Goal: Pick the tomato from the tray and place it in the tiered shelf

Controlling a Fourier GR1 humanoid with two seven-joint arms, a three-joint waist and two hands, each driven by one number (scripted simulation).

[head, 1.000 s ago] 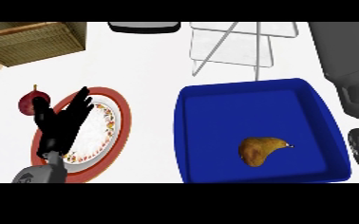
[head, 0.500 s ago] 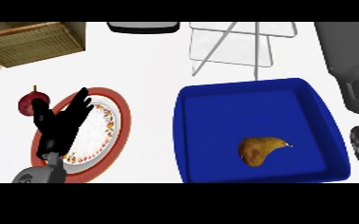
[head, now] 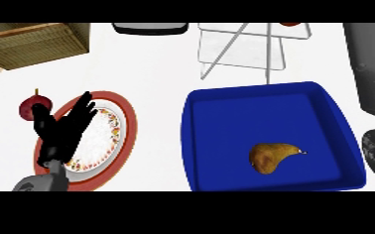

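The blue tray lies at the lower right and holds one brown pear-shaped fruit; no tomato shows in it. The wire tiered shelf stands behind the tray at the top. A red sliver shows at the shelf's far right corner, cut off by the view's edge. My left hand rests open, fingers up, over the left part of a round plate. The right hand does not show.
A red-rimmed patterned plate lies at the lower left, with a dark red stemmed fruit beside it. A woven basket is at the top left, a dark tray at the top, and grey shapes along the right edge.
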